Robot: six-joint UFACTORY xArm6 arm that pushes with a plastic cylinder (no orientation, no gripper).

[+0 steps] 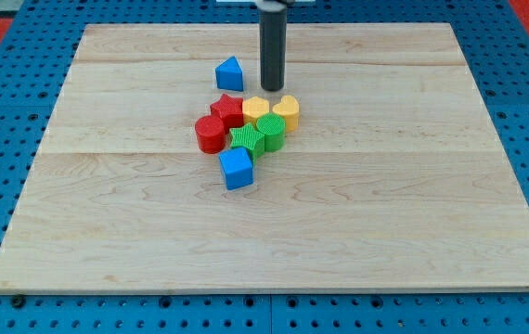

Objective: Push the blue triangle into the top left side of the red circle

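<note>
- Wooden board point(413, 232), blocks bunched mid-board.
- Rod tip point(273, 89) just right of blue triangle point(229, 73) (no jaws, bare rod).
- Triangle apart from red circle point(210, 134); push not yet done.

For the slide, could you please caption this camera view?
My tip rests just right of the blue triangle, above a cluster where the red circle sits leftmost.

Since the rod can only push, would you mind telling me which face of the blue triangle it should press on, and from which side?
Press the blue triangle on its upper-right face, coming from the view's top right. My tip sits just to its right, and the red circle lies below and slightly left, so a down-left shove should carry it to the circle's top left.
</note>
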